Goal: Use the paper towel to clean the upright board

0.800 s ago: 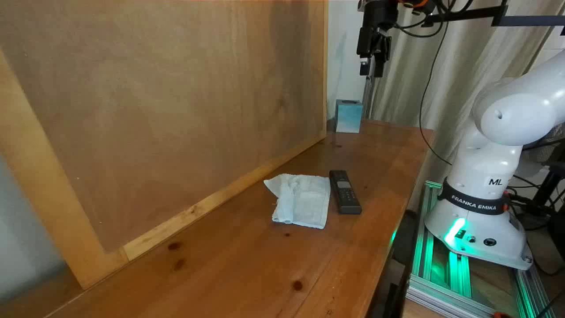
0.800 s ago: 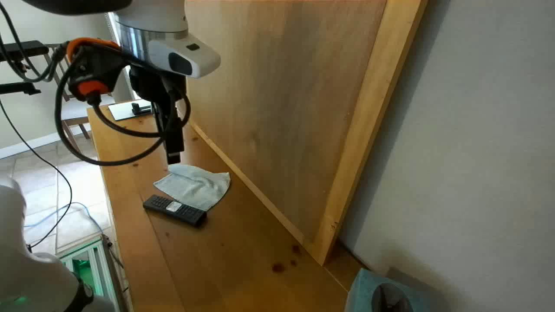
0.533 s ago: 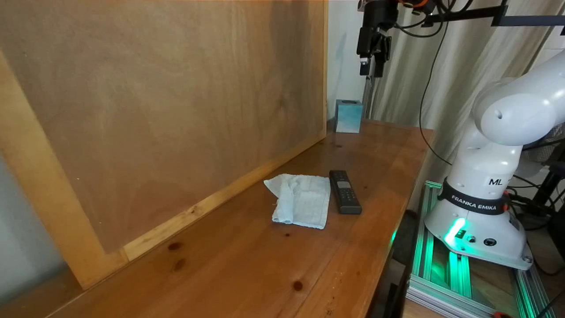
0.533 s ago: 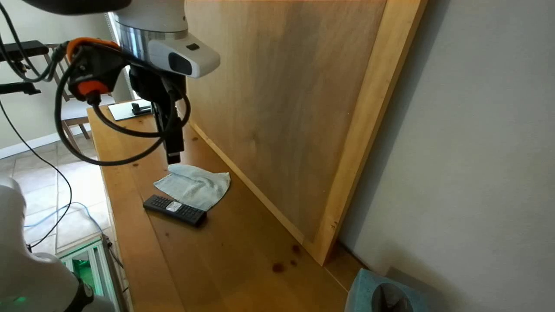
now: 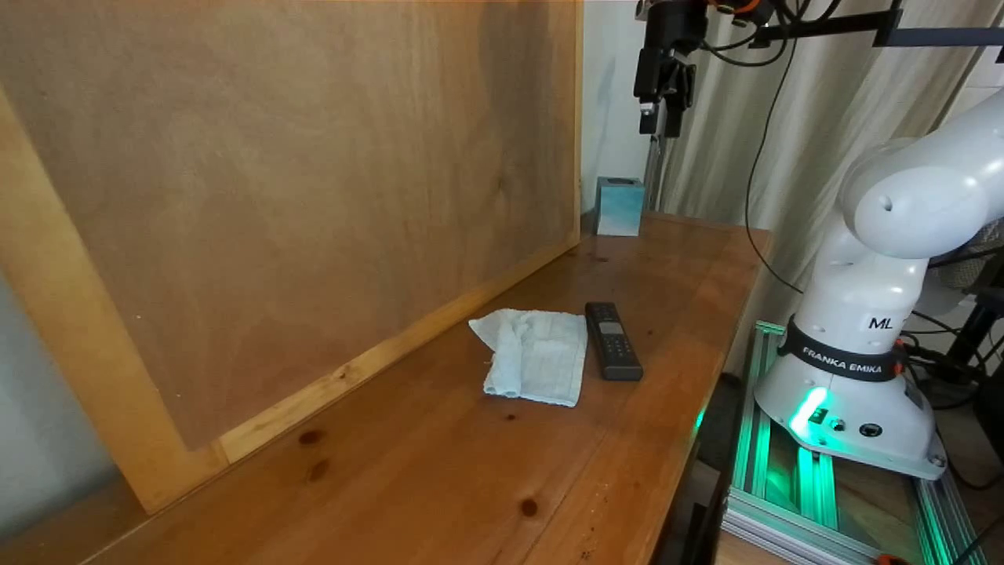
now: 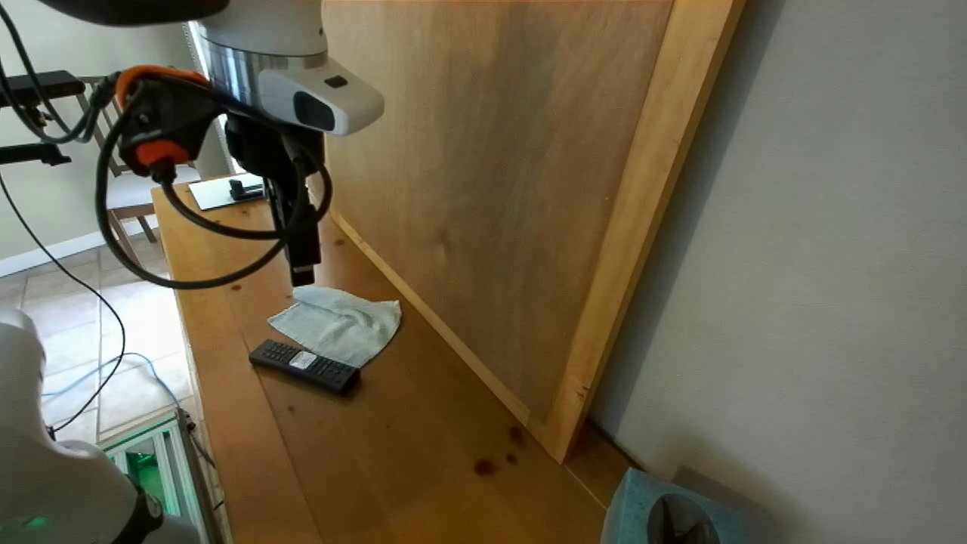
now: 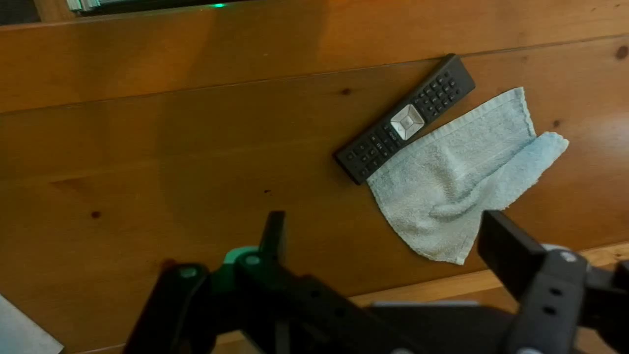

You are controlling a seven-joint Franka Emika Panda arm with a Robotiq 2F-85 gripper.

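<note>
Loosely creased, nubby cloth (image 7: 452, 182) lies between oblong remote (image 7: 378, 150) and grained board (image 5: 314, 196).

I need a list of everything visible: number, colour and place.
Board: 1, brown, standing on table
Table: 1, brown, under board
Towel: 1, pale blue, on table
Remote: 1, black, beside towel
Box: 1, blue, on table
Unclear things: perhaps 2, white and black, far along table
Chair: 1, brown, beyond table
Curtain: 1, cream, behind arm
Walls: at least 2, greyish, background
Floor tiles: several, pale, beside table
Cables: several, mostly black, around arm
Clutter: uncountable, dark, behind arm
Stand: 1, silver, under arm
Arm: 1, white, beside table
Claw: 1, black, above table
</note>
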